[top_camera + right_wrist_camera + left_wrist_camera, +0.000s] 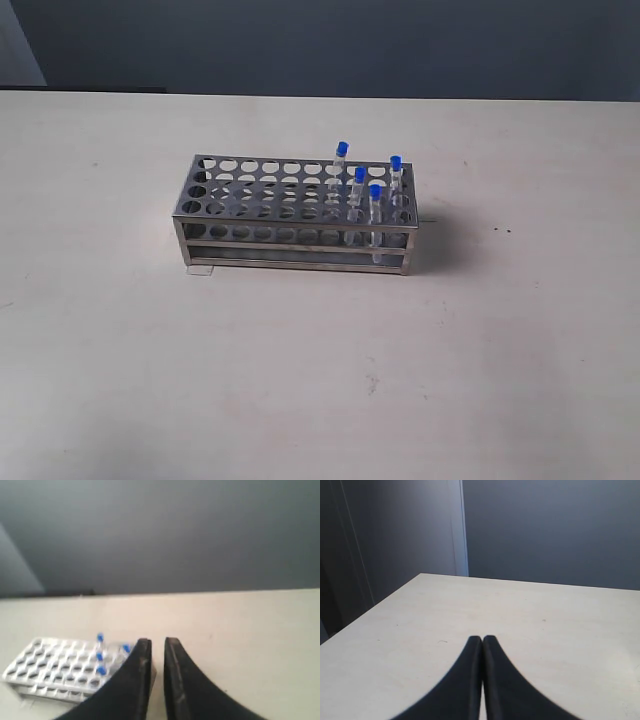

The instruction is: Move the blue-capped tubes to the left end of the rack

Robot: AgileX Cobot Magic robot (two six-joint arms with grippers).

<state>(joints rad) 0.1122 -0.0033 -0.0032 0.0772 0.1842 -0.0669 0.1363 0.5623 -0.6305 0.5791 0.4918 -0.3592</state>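
Note:
The silvery metal rack (290,238) stands in the middle of the table. Four blue-capped tubes stand upright in holes at its right end: one at the back (342,150), one behind the right corner (396,165), one in the middle (359,177), one at the front (375,193). Neither gripper shows in the exterior view. My left gripper (482,639) is shut with nothing in it, over bare table. My right gripper (158,642) is open by a narrow gap, empty, off the tube end of the rack (50,665); the blue caps (99,656) show beside its finger.
The rack's holes from the middle to the left end hold nothing. A pale table (300,380) stretches round the rack on all sides. A dark wall (350,40) stands behind the table's far edge.

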